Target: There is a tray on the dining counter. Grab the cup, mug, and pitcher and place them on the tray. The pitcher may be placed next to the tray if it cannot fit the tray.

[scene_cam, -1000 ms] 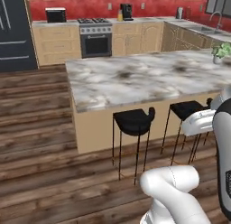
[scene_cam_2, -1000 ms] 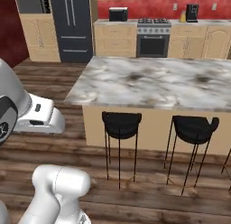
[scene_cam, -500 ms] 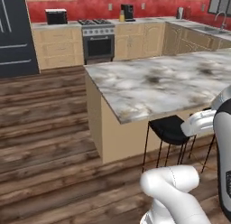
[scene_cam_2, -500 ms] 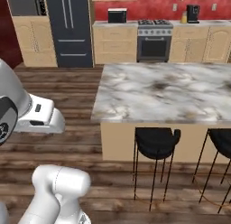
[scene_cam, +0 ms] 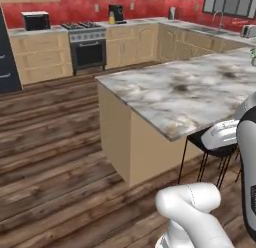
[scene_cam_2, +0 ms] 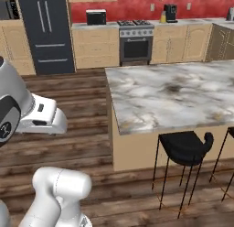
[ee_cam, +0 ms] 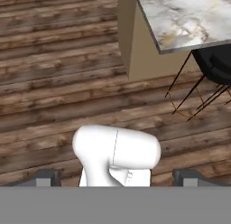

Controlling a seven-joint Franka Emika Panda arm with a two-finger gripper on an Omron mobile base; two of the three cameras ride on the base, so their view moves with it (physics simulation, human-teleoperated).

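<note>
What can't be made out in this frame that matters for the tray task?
- dining counter: its far right end is cut off by the edge in both base views, so whatever stands there can't be told.
- fingers: just the tips show in the hand view, set wide apart with nothing between them.

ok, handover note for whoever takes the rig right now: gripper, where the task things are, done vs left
Gripper: open, holding nothing, pointing down at the wood floor.
Dining counter: ahead and to the right of the base; the marble top in sight is bare. A black stool stands at its near side.
Tray, cup, mug, pitcher: not located from here.
Done: nothing placed yet.
Left: find all four things, put the cup, mug and pitcher on or beside the tray.
</note>
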